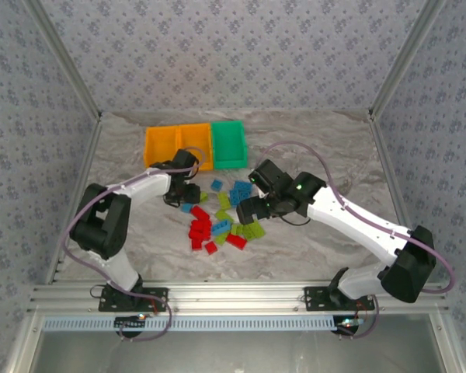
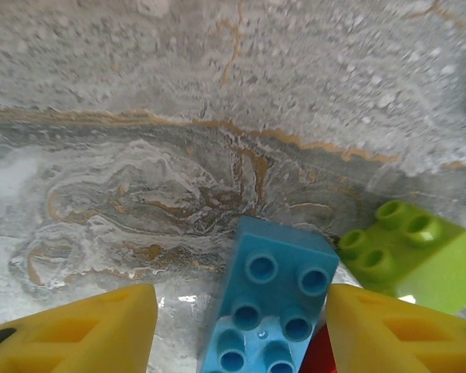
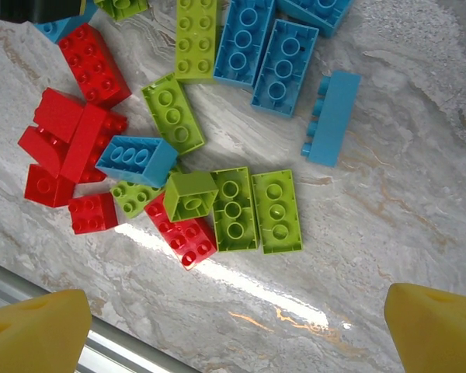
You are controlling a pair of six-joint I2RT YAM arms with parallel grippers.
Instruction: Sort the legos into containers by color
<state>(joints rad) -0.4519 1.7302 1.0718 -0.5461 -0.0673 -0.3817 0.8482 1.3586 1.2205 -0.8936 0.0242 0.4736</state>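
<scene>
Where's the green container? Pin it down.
In the top view, the green container sits at the far side of the table, right end of the row, touching an orange container, beyond the lego pile.

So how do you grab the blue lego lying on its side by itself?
Probably from straight above: pinch the tipped blue lego across studs and opposite face, near the end farthest from the other blue bricks. It's thinnest that way, and there's room there.

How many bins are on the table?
3, in a row at the far side: left orange bin, middle orange bin, green bin rightmost. None seems hidden.
</scene>
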